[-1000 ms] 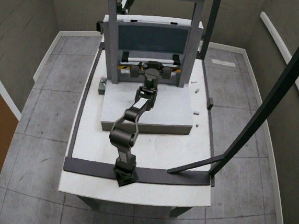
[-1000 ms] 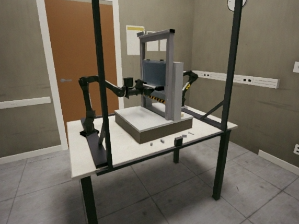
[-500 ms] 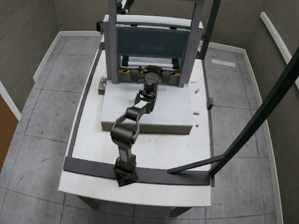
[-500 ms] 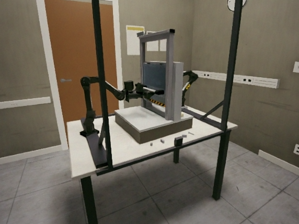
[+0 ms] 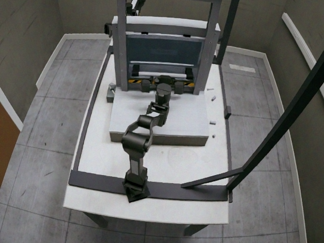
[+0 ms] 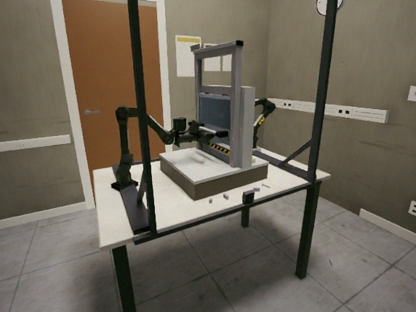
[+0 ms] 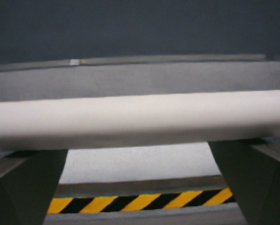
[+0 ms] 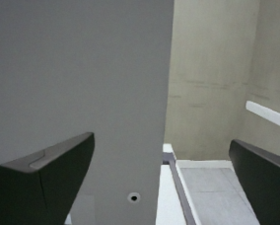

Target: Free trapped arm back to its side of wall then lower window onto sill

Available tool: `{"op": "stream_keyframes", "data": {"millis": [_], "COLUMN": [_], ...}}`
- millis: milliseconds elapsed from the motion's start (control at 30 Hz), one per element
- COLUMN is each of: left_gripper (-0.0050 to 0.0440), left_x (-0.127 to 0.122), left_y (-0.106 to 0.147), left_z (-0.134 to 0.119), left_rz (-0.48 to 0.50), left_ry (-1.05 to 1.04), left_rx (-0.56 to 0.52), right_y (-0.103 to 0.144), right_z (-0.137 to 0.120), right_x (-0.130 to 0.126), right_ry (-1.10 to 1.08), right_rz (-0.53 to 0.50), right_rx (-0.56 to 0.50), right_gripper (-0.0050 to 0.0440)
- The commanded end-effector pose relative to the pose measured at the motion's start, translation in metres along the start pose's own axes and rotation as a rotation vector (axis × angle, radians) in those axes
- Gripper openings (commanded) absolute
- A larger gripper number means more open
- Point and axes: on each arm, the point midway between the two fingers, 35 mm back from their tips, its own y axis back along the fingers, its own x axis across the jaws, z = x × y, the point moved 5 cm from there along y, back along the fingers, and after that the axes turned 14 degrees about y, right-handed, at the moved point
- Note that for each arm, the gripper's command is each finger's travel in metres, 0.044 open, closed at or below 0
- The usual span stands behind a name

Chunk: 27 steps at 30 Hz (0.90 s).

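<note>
Your window (image 5: 164, 51) (image 6: 214, 111) (image 7: 138, 30) sits low in its frame (image 5: 120, 57) (image 6: 236, 106); from these angles, its contact with the sill seems hard to judge. Your left gripper (image 5: 162, 82) (image 6: 212, 133) (image 7: 138, 134) is spread wide at the window's pale handle bar (image 5: 162, 75) (image 6: 208, 129) (image 7: 138, 118), with nothing clamped. Across the wall (image 5: 167, 20) (image 6: 248, 124) (image 8: 84, 89), your right gripper (image 5: 108, 29) (image 8: 162, 143) is wide and holds nothing, its fingers apart before the wall's edge.
</note>
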Motion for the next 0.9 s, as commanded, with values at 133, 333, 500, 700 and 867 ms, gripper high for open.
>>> {"op": "stream_keyframes", "data": {"millis": [133,333,500,700,867], "left_gripper": [0.0400,0.0400,0.0400,0.0400,0.0400], "left_x": [-0.008,-0.004,-0.006,-0.002,0.003], "left_y": [-0.001,-0.001,0.000,-0.001,0.000], "left_z": [0.038,0.019,0.030,0.011,-0.005], "left_rz": [-0.030,-0.028,-0.035,-0.029,-0.025], "left_ry": [0.039,0.046,0.042,0.037,0.044], "left_rx": [-0.159,-0.134,-0.160,-0.143,-0.118], "right_y": [0.002,0.002,0.002,0.002,0.002], "right_z": [0.010,0.010,0.010,0.010,0.010], "right_x": [-0.002,-0.002,-0.002,-0.002,-0.002], "right_ry": [0.002,0.002,0.002,0.002,0.002], "right_rz": [-0.006,-0.006,-0.006,-0.006,-0.006], "right_rx": [-0.027,-0.027,-0.027,-0.027,-0.027], "right_gripper": [0.0400,0.0400,0.0400,0.0400,0.0400]}}
